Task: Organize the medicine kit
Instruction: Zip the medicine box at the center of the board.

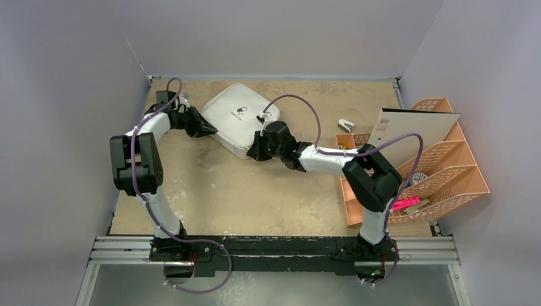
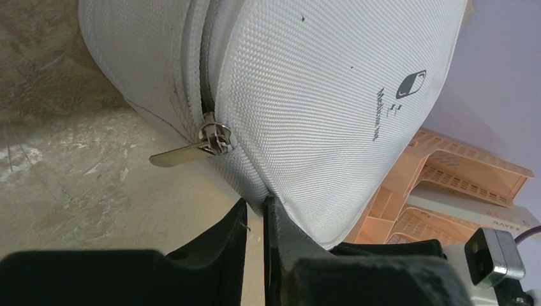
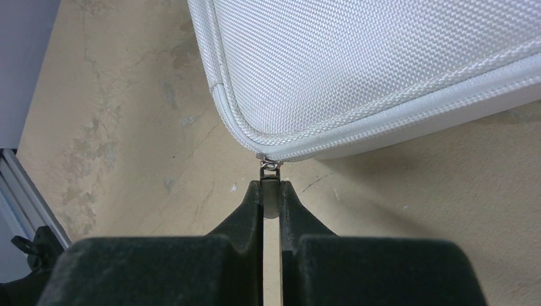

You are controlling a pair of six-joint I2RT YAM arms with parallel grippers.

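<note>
The medicine kit [image 1: 245, 118] is a white woven zip case with a dark pill logo, lying flat at the back middle of the table. My left gripper [image 1: 207, 127] is at its left edge, shut on the seam there [image 2: 256, 203]. A second metal zipper pull [image 2: 191, 150] hangs free just beside those jaws. My right gripper [image 1: 257, 152] is at the kit's near corner. In the right wrist view it [image 3: 271, 186] is shut on a small zipper pull [image 3: 270, 191] that comes out from under the kit's [image 3: 383, 64] piped rim.
A peach lattice organizer [image 1: 440, 172] stands at the right edge, holding a pale flat card [image 1: 415, 131] and a pink item [image 1: 405, 204]. A small white and grey object [image 1: 346, 125] lies left of it. A metal rail [image 1: 274, 245] runs along the near edge.
</note>
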